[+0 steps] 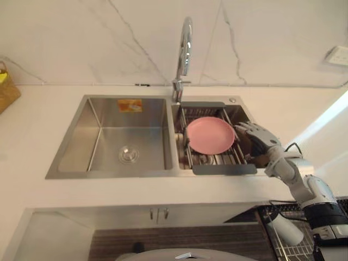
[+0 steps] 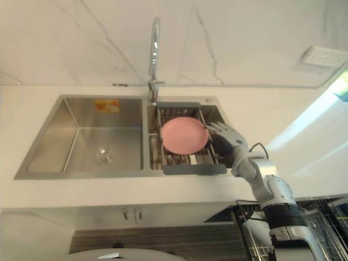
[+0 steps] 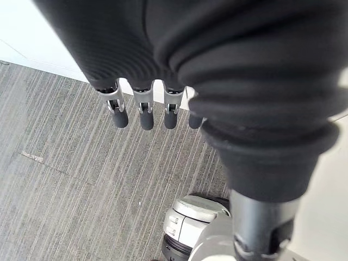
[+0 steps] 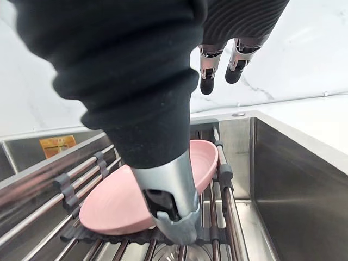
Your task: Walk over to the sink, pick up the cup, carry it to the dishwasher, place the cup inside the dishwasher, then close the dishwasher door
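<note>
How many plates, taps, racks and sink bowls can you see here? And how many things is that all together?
Pink plate: 1
Tap: 1
Rack: 1
Sink bowls: 2, the left bowl and the right bowl
Total: 5

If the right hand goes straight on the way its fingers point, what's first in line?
Probably the pink plate on the sink rack: the right hand points at its rim. Depth unclear; the fingers may pass just above it.
</note>
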You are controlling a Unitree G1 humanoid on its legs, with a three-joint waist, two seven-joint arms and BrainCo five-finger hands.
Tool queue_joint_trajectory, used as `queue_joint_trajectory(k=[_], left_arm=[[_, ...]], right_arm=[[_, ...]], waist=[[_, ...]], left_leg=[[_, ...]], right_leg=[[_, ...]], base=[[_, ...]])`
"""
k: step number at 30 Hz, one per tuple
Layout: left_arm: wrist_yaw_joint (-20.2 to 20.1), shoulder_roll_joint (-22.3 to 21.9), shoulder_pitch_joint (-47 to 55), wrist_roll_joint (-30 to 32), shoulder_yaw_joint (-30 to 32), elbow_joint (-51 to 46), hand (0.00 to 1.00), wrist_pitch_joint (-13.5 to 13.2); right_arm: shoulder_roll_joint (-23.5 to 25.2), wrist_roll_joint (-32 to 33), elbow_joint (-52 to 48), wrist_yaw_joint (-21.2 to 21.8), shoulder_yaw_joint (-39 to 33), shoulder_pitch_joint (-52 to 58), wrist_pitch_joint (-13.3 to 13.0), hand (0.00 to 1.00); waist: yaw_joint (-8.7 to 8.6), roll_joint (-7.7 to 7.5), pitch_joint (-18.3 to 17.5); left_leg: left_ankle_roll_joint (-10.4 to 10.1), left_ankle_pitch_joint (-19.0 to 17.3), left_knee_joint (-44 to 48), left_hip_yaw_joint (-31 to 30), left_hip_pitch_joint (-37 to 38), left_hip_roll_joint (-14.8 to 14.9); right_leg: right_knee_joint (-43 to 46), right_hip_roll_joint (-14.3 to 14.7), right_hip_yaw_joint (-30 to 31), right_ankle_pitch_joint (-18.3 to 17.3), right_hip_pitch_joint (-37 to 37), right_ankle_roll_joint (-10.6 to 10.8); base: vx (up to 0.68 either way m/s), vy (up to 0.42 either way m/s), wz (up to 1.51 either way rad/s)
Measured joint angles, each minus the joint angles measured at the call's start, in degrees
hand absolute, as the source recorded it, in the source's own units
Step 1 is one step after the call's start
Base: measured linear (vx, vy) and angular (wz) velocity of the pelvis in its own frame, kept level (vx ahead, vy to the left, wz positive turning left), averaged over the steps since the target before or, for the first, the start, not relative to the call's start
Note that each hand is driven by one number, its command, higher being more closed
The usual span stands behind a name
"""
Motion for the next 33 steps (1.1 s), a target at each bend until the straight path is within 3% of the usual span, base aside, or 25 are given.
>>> queue_joint_trajectory(k=[5,8,13,23,33], left_arm=[[-0.1,0.0,-0.1,0.3,-0.9,0.0,0.00,0.0],[-0.3,-0.1,-0.2,1.1,-1.7,0.0,0.00,0.2],[-1.2,-0.6,-0.2,1.1,-1.7,0.0,0.00,0.6],[-1.6,-0.7,-0.4,2.3,-1.9,-0.2,0.00,0.5],[-1.6,-0.7,-0.4,2.6,-1.8,-0.2,0.00,0.5]], right_arm=[[2.2,-1.7,1.3,-0.1,1.5,-0.1,1.3,0.00],[3.1,-2.3,3.5,-0.3,2.8,-1.2,4.4,0.00],[5.9,-3.1,6.8,-4.7,4.7,-2.1,7.2,0.00],[8.0,-6.9,7.3,-7.5,4.8,-2.1,8.7,0.00],[9.6,-9.2,11.7,-13.3,6.6,-4.6,11.7,0.00]], waist=[[0.14,0.44,0.1],[0.59,0.48,0.1],[1.16,0.73,0.5],[1.59,0.76,1.6],[2.45,0.68,2.0]], left_leg=[[0.0,0.2,0.0,-1.0,-0.4,-0.3],[-0.1,0.2,0.0,-1.4,-0.4,-0.5],[-0.1,0.2,0.0,-1.4,-0.5,-0.5],[0.2,0.4,0.0,-3.0,-0.5,-0.8],[0.3,0.5,0.0,-3.9,0.0,-1.0]], right_leg=[[0.2,-0.3,-0.9,-0.1,0.1,0.1],[0.3,-0.4,-1.4,-0.1,0.3,0.1],[0.3,-0.5,-1.5,-0.4,0.3,-0.2],[0.3,-0.5,-3.2,-0.7,1.1,0.4],[0.5,-0.6,-4.2,-0.9,2.1,0.5]], base=[[-0.02,0.019,0.09],[-0.01,0.033,0.10],[0.00,0.000,0.00],[0.02,0.004,0.08],[0.00,0.005,0.03]])
